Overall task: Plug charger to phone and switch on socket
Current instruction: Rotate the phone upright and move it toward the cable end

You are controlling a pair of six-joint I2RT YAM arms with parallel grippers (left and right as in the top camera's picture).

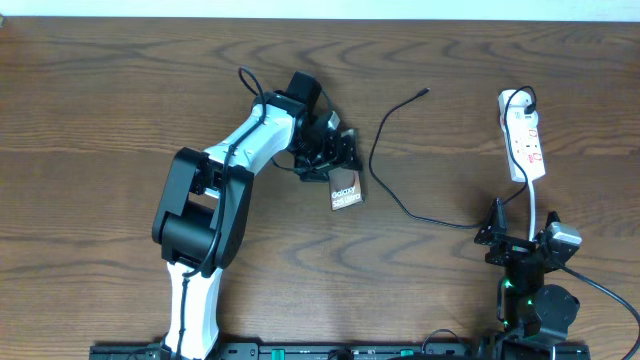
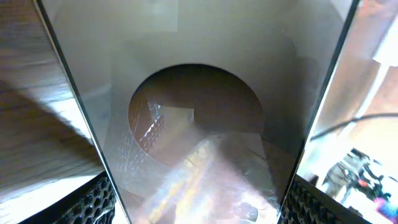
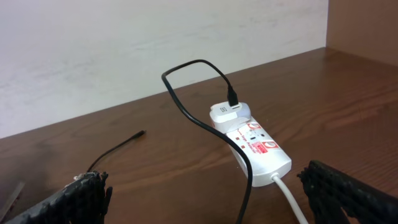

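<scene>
While the left gripper [image 2: 199,208] is clamped on the phone [image 2: 199,112], the slab fills the gap from one of its black textured fingers [image 2: 93,202] to the other. It runs forward and away from them, the brownish oval on its grey face just ahead of the pads. Seen from overhead, the white lettering on the phone reads "Galaxy" with a smaller line under it that looks like "S25 Ultra".

The right gripper [image 3: 205,190] is spread wide and holds nothing. Between its fingers and just ahead of them, the black charger [image 3: 199,61] and the strip's white cord [image 3: 291,196] cross the table [image 3: 348,81]. Beyond lies the socket [image 3: 261,149], with a white adapter [image 3: 225,113] seated at its far end and the charger plugged into the adapter's top. The red marks on the strip are too small to read. The connector tip [image 3: 142,132] rests farther off, ahead and to the left of the left-hand finger, well apart from both the phone and the strip.

As for what could go wrong:
- The tip is thin and lies flat, so a pinch may slide off it or catch it crooked.
- Pulling the cable toward the phone could use up the slack and tug the adapter or drag the light strip.
- The phone is gripped across its width only, so it may pivot when the plug pushes against its port.
- Pressing the switch could shove the strip instead of rocking the switch.
</scene>
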